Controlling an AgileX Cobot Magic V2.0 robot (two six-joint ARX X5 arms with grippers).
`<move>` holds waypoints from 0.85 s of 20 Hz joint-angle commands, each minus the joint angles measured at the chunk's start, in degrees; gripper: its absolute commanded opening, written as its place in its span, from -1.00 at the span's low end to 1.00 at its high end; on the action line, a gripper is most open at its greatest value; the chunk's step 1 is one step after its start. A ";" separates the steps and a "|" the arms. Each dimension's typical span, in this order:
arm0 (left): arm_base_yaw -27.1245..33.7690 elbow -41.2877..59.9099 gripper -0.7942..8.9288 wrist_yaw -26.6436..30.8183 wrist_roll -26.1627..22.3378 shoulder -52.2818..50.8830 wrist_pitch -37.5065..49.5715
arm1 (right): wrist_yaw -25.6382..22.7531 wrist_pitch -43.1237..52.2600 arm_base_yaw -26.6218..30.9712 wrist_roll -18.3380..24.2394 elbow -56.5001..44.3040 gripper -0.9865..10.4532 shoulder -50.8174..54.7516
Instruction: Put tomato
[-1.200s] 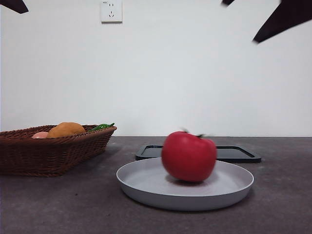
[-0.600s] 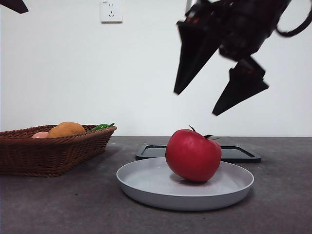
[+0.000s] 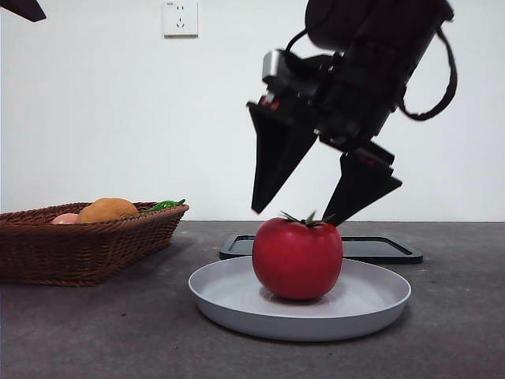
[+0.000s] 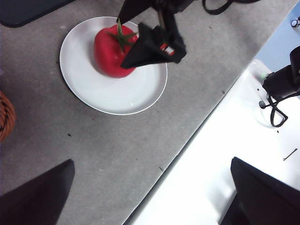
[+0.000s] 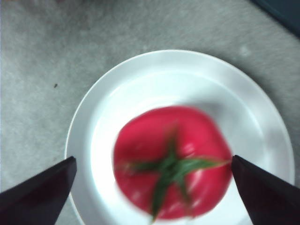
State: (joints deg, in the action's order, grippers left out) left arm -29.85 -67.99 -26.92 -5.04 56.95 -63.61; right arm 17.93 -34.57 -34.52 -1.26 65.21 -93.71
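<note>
The red tomato [image 3: 297,257] with a green spiky stem sits upright on the round white plate [image 3: 229,298]. My right gripper [image 3: 293,217] is open right above it, one black jaw at each side of the stem, tips just at the tomato's top. In the right wrist view the tomato [image 5: 172,161] lies between the open jaws on the plate [image 5: 117,93]. The left wrist view shows the tomato [image 4: 108,52] on the plate [image 4: 108,93] with the right gripper over it. My left gripper [image 4: 150,197] is open, high and away from the plate.
A brown wicker basket [image 3: 79,245] at the left holds an orange round fruit [image 3: 106,209], a pale pink fruit [image 3: 65,219] and something green. A flat black tray [image 3: 379,249] lies behind the plate. The table's front edge [image 4: 187,140] shows in the left wrist view.
My right gripper came down from the upper right to just above the tomato, jaws open. The tomato rocked on the plate and now stands upright.
</note>
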 commanded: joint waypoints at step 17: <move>-0.22 -1.14 0.25 -0.13 -0.52 0.44 0.61 | -4.92 1.68 -2.21 0.17 1.14 -0.13 -5.11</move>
State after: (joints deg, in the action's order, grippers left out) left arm -29.85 -67.99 -26.94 -5.04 56.95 -63.51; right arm 13.23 -33.28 -36.12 -1.28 65.23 -97.78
